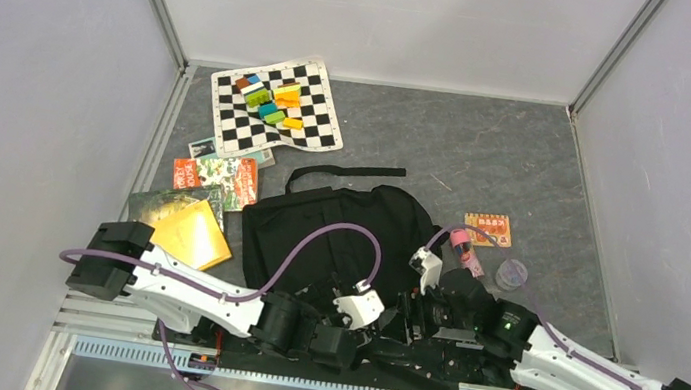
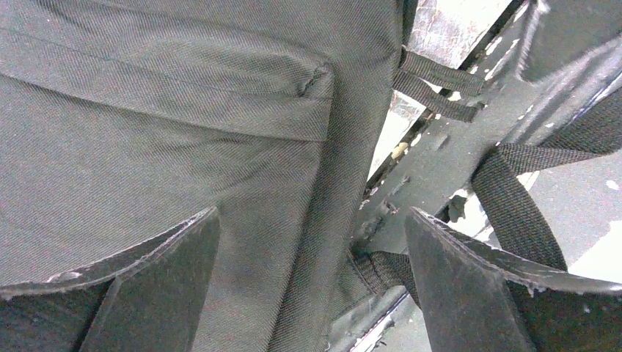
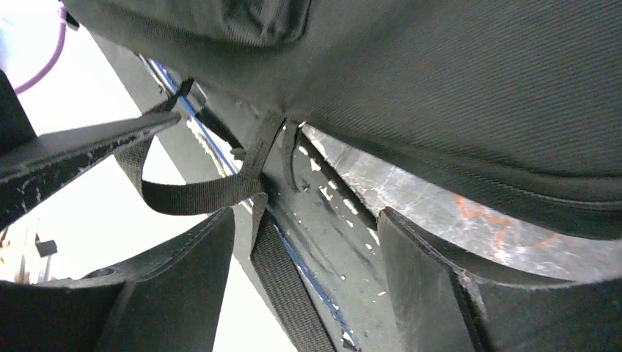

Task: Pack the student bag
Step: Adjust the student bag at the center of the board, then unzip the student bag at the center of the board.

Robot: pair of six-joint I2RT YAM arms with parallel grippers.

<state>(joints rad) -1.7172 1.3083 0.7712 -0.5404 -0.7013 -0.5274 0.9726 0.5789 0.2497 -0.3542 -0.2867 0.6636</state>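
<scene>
The student bag [image 1: 337, 229] is a large black backpack lying flat mid-table, with one strap [image 1: 344, 172] stretched out behind it. Both grippers sit low at its near edge. My left gripper [image 2: 312, 253] is open, and the bag's fabric edge [image 2: 220, 117] and a strap end [image 2: 381, 271] lie between its fingers without being pinched. From above, that gripper [image 1: 366, 331] is mostly lost against the black fabric. My right gripper [image 3: 308, 282] is open at the bag's near edge. A webbing strap [image 3: 290, 290] runs between its fingers, with gaps on both sides.
Behind the bag on the left lies a checkerboard mat [image 1: 315, 126] with several coloured blocks. Booklets [image 1: 215, 181] and a yellow envelope [image 1: 187, 232] lie left of the bag. To its right are a pink bottle [image 1: 464, 246], an orange card [image 1: 488, 229] and a clear lid [image 1: 512, 273].
</scene>
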